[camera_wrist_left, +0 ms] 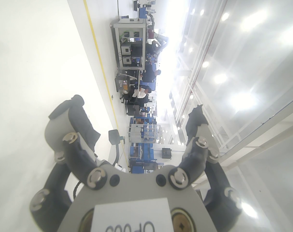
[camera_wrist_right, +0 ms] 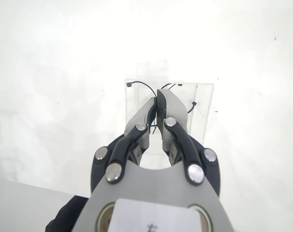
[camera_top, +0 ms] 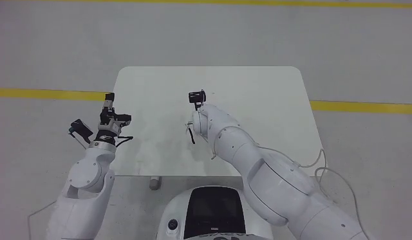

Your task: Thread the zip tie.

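Note:
In the right wrist view my right gripper [camera_wrist_right: 157,98] is shut on a thin black zip tie [camera_wrist_right: 142,84]. The tie's square head curves off to one side and its tail pokes out between the fingers nearer the wrist. The gripper hovers low over a clear plastic plate [camera_wrist_right: 204,117] on the white table [camera_top: 257,92]. From above, the right wrist covers the gripper, and a bit of black cable [camera_top: 192,137] shows beside it. My left gripper [camera_wrist_left: 136,107] is open and holds nothing. It sits raised at the table's left edge [camera_top: 113,113], pointing away from the table.
Two more black zip ties [camera_wrist_right: 171,86] [camera_wrist_right: 192,107] lie on the clear plate beside the right fingers. A small grey object [camera_top: 154,183] sits just off the table's front edge. The table's far and right parts are bare.

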Action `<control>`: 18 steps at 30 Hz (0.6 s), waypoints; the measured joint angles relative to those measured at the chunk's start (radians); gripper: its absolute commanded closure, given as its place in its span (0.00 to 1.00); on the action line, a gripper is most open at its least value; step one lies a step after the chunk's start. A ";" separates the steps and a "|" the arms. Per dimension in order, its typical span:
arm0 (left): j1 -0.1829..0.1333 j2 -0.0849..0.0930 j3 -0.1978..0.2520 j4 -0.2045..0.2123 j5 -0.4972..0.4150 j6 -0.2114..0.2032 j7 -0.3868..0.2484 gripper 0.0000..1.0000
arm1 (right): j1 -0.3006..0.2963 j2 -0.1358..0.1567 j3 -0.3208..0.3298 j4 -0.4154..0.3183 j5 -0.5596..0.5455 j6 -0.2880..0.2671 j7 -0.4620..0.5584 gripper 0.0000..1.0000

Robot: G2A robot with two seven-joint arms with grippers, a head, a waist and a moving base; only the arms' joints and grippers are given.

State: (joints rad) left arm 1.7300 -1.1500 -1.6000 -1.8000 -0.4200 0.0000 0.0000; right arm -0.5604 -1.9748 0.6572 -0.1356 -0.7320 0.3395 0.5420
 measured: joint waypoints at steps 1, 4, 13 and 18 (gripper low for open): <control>0.000 0.000 0.000 0.000 0.000 0.000 0.000 0.00 | -0.002 0.002 0.001 -0.005 -0.001 0.000 -0.006 1.00; 0.000 0.000 0.000 0.000 0.000 0.000 0.000 0.00 | -0.010 0.009 0.005 -0.021 -0.006 0.001 -0.021 1.00; 0.000 0.000 0.000 0.000 0.000 0.000 0.000 0.00 | -0.022 0.026 0.019 -0.055 -0.025 0.001 -0.020 1.00; 0.000 0.000 0.000 0.000 0.000 0.000 0.000 0.00 | -0.025 0.033 0.029 -0.067 -0.036 0.001 -0.004 0.80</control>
State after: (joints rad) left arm 1.7300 -1.1500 -1.6000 -1.8000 -0.4200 0.0000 0.0000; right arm -0.5855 -1.9422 0.6863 -0.2022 -0.7680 0.3400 0.5379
